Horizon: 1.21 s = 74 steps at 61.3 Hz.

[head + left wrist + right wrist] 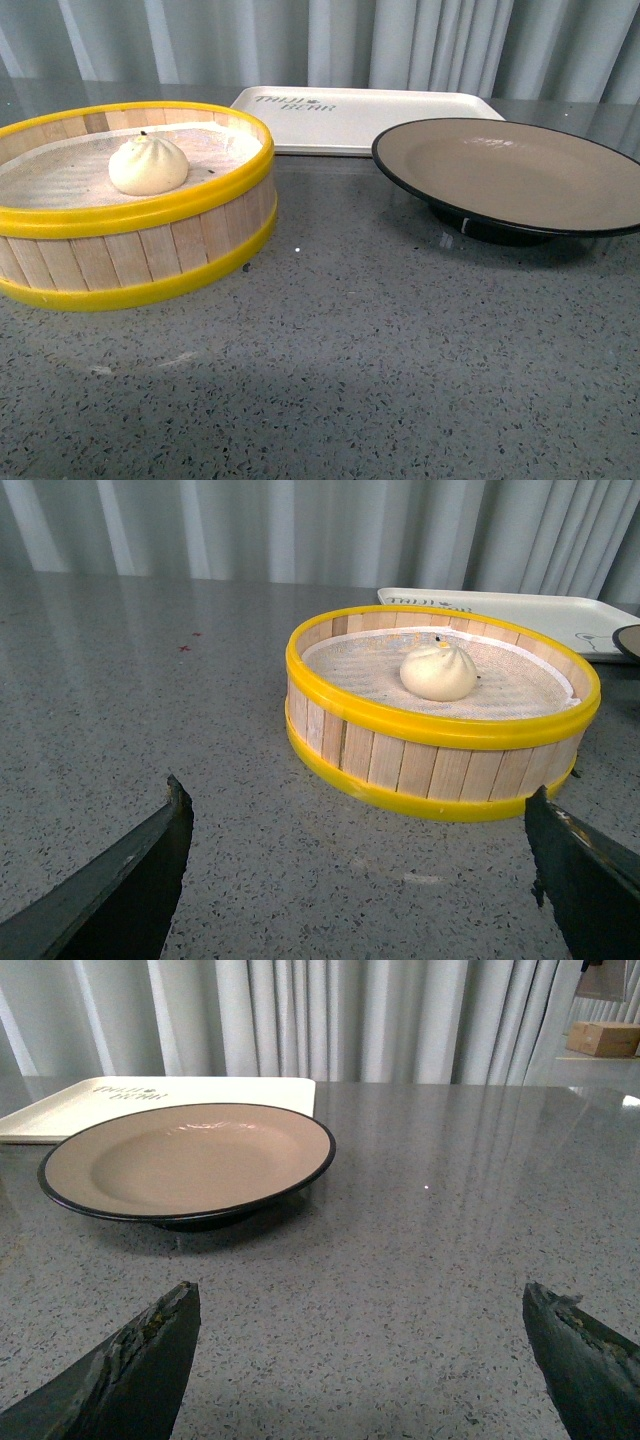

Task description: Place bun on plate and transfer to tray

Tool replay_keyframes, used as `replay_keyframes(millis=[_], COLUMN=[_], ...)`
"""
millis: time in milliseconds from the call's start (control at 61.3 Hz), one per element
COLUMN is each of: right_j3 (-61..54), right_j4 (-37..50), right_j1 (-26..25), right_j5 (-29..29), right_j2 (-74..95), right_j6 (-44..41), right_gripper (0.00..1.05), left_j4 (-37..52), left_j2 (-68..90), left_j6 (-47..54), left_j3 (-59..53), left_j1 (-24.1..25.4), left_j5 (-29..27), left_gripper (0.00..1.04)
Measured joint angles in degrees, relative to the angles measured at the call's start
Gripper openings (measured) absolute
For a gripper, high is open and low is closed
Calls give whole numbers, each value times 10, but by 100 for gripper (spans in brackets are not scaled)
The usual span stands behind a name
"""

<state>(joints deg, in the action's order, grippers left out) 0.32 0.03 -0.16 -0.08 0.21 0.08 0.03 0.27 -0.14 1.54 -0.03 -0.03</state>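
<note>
The white pleated bun (148, 165) (438, 672) lies on the liner inside a yellow-rimmed wooden steamer basket (140, 255) (440, 770) at the left. The beige plate (520, 180) (180, 1165) with a black rim stands empty at the right. Behind both lies the cream tray (400, 120) (560, 612) (70, 1110), also empty. My left gripper (360, 815) is open, low over the table short of the basket. My right gripper (360, 1305) is open too, short of the plate. Neither arm shows in the front view.
A grey speckled tabletop (380, 370) runs under everything, with grey curtains (400, 40) behind. A cardboard box (605, 1038) sits far off beyond the table's edge in the right wrist view.
</note>
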Motion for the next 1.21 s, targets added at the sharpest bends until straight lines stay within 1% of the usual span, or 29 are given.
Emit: replay_keyframes(millis=[946, 962, 995, 1011, 1027, 1060, 1125, 1207], right_j3=[0, 0, 0, 0, 0, 0, 0, 0], right_j4=[0, 0, 0, 0, 0, 0, 0, 0], right_j1=[0, 0, 0, 0, 0, 0, 0, 0], right_j5=[0, 0, 0, 0, 0, -2, 0, 0], right_j2=[0, 0, 0, 0, 0, 0, 0, 0], right_j6=[0, 0, 0, 0, 0, 0, 0, 0], right_gripper=[96, 96, 96, 96, 96, 96, 96, 96], left_j4=[-1, -23, -97, -148, -185, -227, -256, -241], left_j2=[1, 13, 53, 82, 111, 147, 189, 212], left_j6=[0, -6, -18, -24, -28, -34, -39, -42], left_j3=[0, 6, 39, 59, 78, 102, 128, 168], left_j1=[0, 3, 8, 10, 14, 18, 33, 62], left_j5=[2, 12, 35, 47, 52, 56, 68, 90], left_gripper=[98, 98, 98, 98, 98, 98, 98, 98])
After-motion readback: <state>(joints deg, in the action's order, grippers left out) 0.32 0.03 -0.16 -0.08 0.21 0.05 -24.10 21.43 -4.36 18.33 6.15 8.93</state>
